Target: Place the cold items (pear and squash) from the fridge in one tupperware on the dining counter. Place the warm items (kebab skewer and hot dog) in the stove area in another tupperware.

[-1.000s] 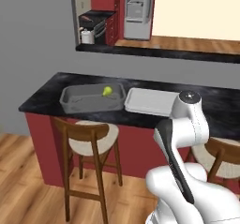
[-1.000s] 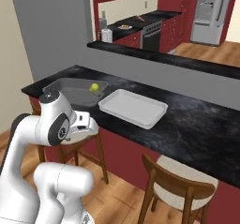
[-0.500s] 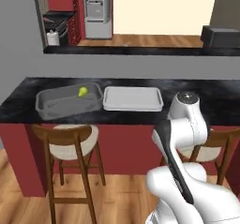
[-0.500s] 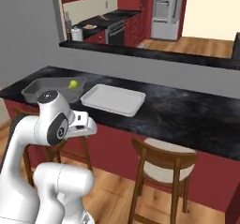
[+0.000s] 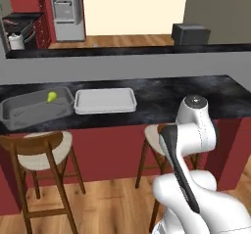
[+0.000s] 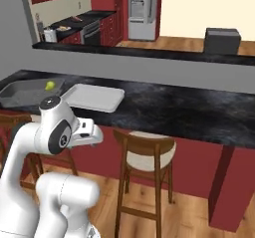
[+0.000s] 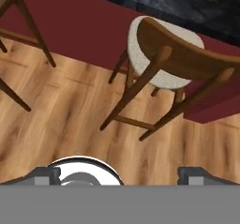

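A: We've got the pear (image 5: pixel 51 97) sitting in the deep grey tub (image 5: pixel 29 111) on the dining counter (image 5: pixel 162 93). That's one of four done, by our count.

B: And the gripper (image 7: pixel 117 175) points at the floor, jaws spread wide, carrying nothing. The pale tray (image 5: pixel 105 101) beside the tub is bare, so squash, skewer and hot dog remain.

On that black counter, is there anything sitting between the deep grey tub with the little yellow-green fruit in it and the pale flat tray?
Nothing: in the left base view the deep grey tub and pale shallow tray sit side by side with only a sliver of glossy black counter between.
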Motion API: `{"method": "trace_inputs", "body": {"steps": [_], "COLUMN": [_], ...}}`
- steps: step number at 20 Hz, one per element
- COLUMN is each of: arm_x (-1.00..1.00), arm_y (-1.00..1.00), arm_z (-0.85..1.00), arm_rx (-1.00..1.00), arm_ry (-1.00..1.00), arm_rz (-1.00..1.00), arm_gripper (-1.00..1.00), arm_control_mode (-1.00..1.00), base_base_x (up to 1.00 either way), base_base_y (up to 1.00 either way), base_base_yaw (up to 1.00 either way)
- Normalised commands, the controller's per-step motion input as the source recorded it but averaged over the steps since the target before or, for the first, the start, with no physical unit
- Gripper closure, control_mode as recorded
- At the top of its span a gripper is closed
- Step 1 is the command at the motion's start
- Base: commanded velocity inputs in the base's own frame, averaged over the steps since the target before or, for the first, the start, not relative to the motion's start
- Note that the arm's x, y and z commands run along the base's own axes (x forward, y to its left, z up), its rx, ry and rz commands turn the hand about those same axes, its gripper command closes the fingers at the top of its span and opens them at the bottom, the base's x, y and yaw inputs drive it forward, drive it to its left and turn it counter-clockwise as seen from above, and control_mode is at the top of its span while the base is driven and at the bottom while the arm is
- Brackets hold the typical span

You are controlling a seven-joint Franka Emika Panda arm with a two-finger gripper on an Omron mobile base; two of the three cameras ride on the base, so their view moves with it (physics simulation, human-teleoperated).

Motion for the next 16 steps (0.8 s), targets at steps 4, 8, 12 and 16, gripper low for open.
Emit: {"method": "trace_inputs", "body": {"steps": [4,8,12,16], "arm_x": [0.0,0.0,0.0,0.0], "arm_y": [0.0,0.0,0.0,0.0], "arm_z": [0.0,0.0,0.0,0.0], "arm_rx": [0.0,0.0,0.0,0.0], "arm_ry": [0.0,0.0,0.0,0.0], "arm_rz": [0.0,0.0,0.0,0.0], "arm_gripper": [-1.0,-1.0,-1.0,-1.0], "arm_control_mode": [1.0,1.0,1.0,1.0], "base_base_x": [0.0,0.0,0.0,0.0], "base_base_y": [-1.0,-1.0,-1.0,-1.0], "base_base_yaw": [-0.05,-0.07,-0.1,-0.09]}}
